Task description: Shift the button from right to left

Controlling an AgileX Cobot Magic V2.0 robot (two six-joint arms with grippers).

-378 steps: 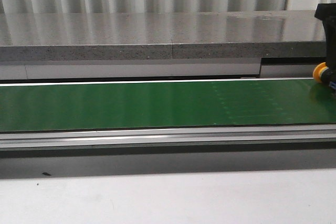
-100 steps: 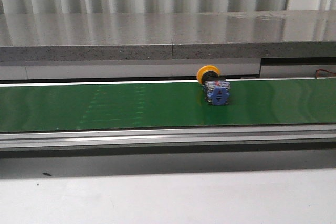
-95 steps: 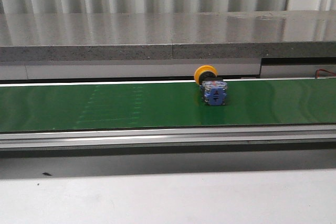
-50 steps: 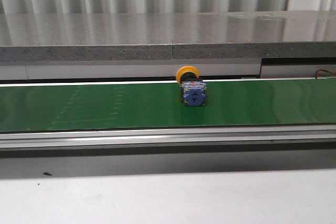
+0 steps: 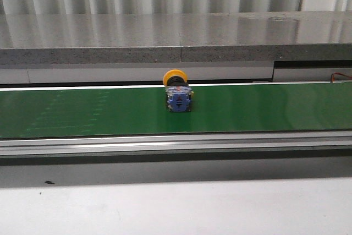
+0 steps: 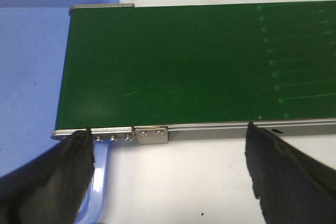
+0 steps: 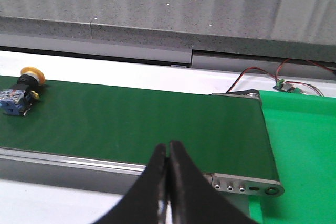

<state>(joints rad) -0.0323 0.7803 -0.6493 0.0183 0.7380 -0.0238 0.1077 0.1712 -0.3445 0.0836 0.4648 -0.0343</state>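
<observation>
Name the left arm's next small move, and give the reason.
Probably hold the open left gripper at the green belt's end by the blue tray. The button lies mid-belt, out of the left wrist view, and the right gripper is shut and empty.

Green conveyor belt (image 5: 82, 111) ran across the table | grey stone counter (image 5: 176, 37) stood behind | blue tray (image 6: 29, 72) sat at the belt's end | green mat (image 7: 299, 145) lay beside the other end

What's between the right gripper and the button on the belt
Nothing but bare green belt. The right wrist view shows the right gripper, fingers together, and the button with an open stretch of belt between them.
</observation>
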